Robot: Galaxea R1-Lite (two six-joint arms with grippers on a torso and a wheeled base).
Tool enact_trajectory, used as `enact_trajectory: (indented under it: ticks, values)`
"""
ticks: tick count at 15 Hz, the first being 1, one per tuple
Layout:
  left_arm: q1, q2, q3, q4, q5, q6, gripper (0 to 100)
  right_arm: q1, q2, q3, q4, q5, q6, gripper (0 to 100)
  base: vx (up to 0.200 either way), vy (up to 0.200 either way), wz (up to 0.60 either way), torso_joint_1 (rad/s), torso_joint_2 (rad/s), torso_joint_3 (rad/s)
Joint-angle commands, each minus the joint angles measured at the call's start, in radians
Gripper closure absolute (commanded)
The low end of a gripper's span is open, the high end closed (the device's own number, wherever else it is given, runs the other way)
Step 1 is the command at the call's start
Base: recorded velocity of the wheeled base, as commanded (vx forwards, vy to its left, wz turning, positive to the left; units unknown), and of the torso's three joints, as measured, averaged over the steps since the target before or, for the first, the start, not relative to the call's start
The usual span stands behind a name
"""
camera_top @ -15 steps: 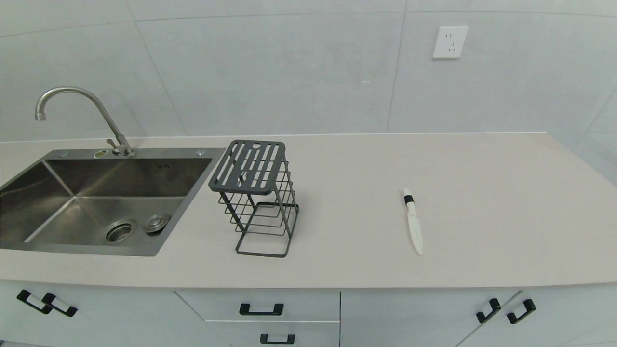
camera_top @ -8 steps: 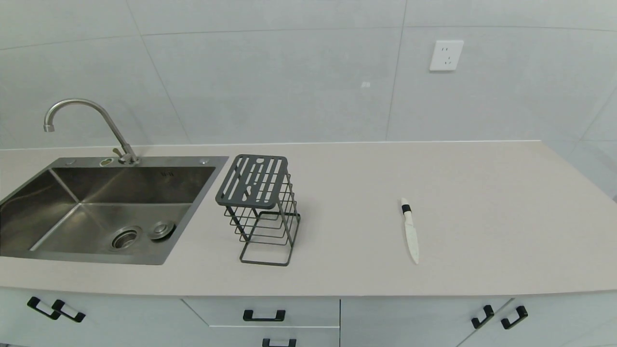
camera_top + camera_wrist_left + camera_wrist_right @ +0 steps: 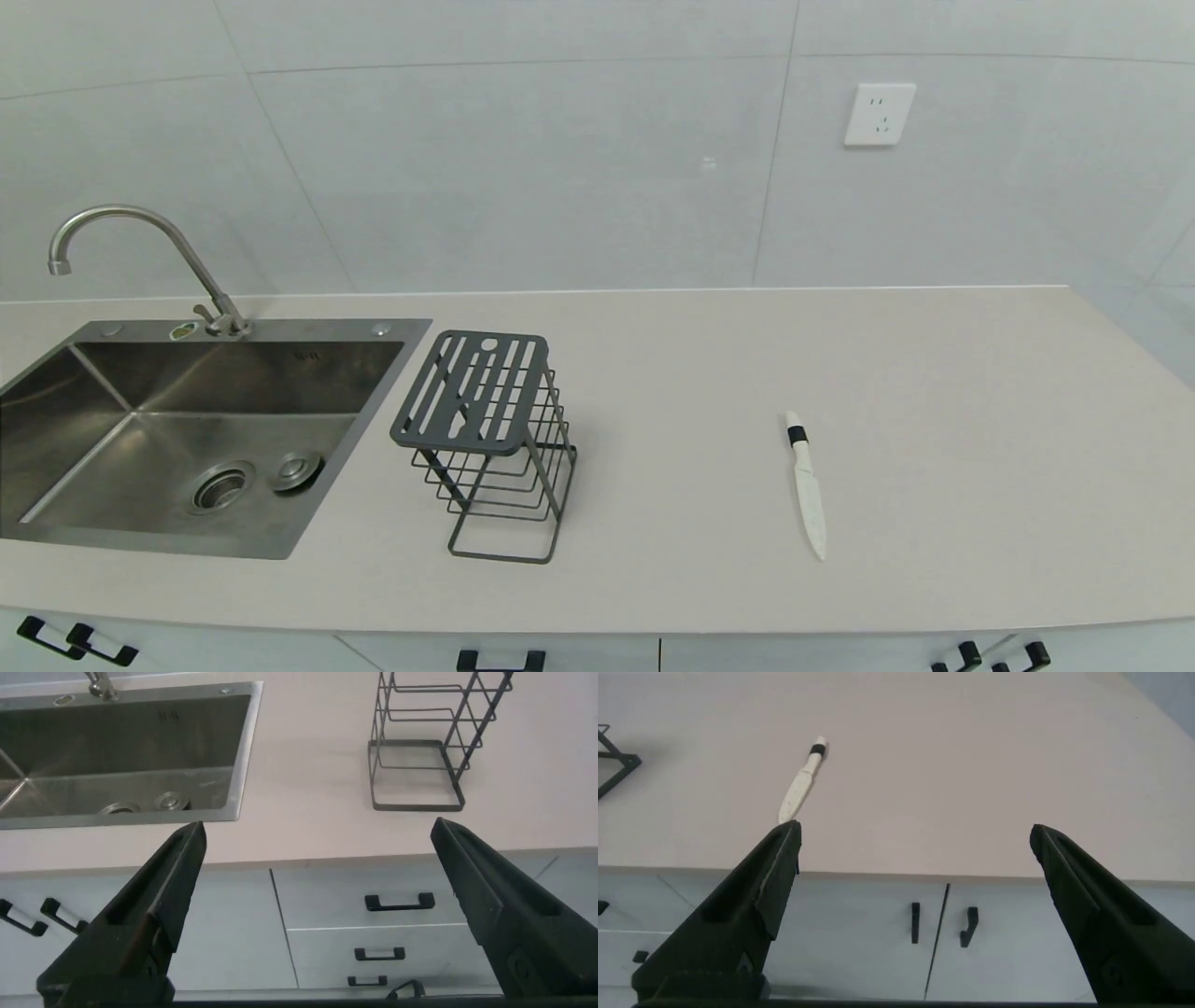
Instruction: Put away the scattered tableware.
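Sink (image 3: pixel 280 329) is set into the countertop (image 3: pixel 672 373) at its L end, w/ faucet (image 3: pixel 191 266) on the sink's back rim and drain (image 3: pixel 221 487) in the basin floor, twd the R wall. Rack (image 3: pixel 471 392) stands on the surface just R of the sink's R rim. Knife (image 3: pixel 808 485) lies flat well R of the rack, nearer the front edge, handle twd the back edge, tip twd the front. Socket (image 3: pixel 879 114) sits on the wall behind the R half. Drawer handle (image 3: pixel 495 663) is below the front edge. L gripper (image 3: pixel 316 831) hangs before the front edge, opp. the gap btwn sink & rack; R gripper (image 3: pixel 913 829) before the same edge, near the knife.
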State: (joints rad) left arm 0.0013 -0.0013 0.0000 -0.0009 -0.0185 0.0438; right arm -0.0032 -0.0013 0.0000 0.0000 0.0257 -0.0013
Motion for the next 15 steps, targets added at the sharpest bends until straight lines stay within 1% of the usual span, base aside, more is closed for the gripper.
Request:
enact_trajectory:
  ticks: [1,3,10,12,14,15]
  values:
    - [0.0,0.001,0.0,-0.001,0.0,-0.001,0,0.0,0.001,0.0,0.0,-0.001,0.001,0,0.2,0.2,0.0,0.002,0.0,0.002]
    - [0.0,0.001,0.0,-0.001,0.0,0.001,0,0.0,0.001,0.0,0.0,-0.001,0.001,0,0.2,0.0,0.0,0.002,0.0,0.0]
    - [0.0,0.001,0.0,-0.001,0.0,0.001,0,0.0,0.001,0.0,0.0,-0.001,0.0,0,0.0,0.0,0.0,0.0,0.0,0.0]
    - [0.0,0.001,0.0,0.001,0.0,-0.005,0,0.0,0.001,0.0,0.0,0.0,0.0,0,0.0,0.0,0.0,0.0,0.0,0.0]
    - [0.0,0.001,0.0,0.001,0.0,-0.024,0,0.0,0.001,0.0,0.0,0.0,0.0,0,0.0,0.0,0.0,0.0,0.0,0.0]
    - [0.0,0.001,0.0,0.001,0.0,-0.005,0,0.0,0.001,0.0,0.0,0.005,-0.008,0,0.0,0.0,0.0,0.0,0.0,0.0]
